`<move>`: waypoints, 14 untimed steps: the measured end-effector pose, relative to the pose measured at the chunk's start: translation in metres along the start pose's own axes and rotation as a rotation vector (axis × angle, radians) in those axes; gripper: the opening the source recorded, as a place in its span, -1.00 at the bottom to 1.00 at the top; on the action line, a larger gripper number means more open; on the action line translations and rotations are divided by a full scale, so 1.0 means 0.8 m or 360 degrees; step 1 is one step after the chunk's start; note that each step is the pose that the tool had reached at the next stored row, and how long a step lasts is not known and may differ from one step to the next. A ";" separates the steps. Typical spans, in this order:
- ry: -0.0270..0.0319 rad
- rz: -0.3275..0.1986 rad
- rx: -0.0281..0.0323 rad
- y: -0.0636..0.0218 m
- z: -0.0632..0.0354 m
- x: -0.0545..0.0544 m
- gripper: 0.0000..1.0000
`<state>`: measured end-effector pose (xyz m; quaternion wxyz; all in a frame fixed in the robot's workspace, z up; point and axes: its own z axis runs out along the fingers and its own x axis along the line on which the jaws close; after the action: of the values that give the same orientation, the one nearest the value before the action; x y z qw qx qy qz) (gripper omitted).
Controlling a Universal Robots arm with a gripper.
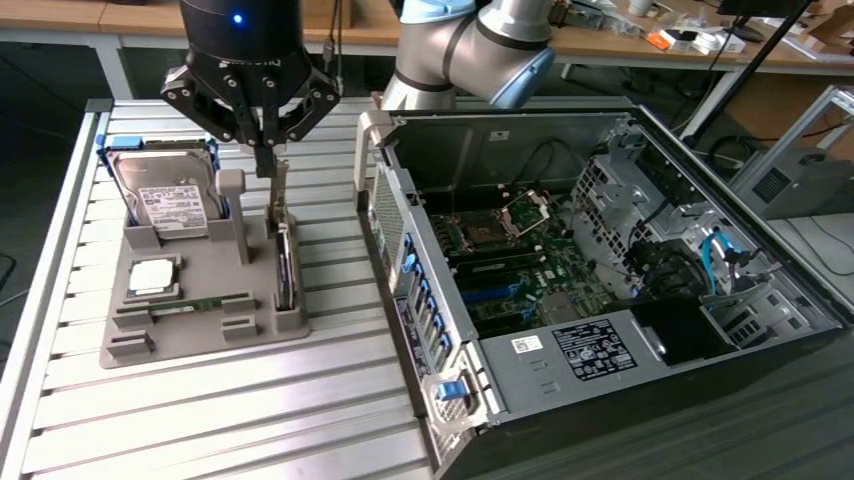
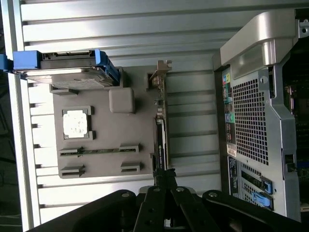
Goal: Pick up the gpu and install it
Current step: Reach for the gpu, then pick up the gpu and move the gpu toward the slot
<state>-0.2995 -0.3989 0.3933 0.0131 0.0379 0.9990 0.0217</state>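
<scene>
1. table point(image 1: 200, 420): ribbed bare metal, dull sheen;
2. holder point(image 1: 200, 340): matt grey plastic;
3. hard drive point(image 1: 167, 195): shiny metal, white paper label;
4. gpu point(image 1: 284, 270): dark matt card, silver metal bracket;
5. computer case point(image 2: 248, 121): grey perforated sheet metal;
6. gripper point(image 1: 264, 143): smooth black, slightly glossy
</scene>
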 end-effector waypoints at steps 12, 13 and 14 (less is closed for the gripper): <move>-0.00001 0.0000 0.00000 0.000 0.000 0.000 -0.53; 0.00000 0.0000 0.00000 0.000 0.000 0.000 -0.40; -0.00001 0.0000 0.00000 0.000 0.000 0.000 -0.29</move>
<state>-0.2995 -0.3989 0.3933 0.0131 0.0379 0.9990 0.0217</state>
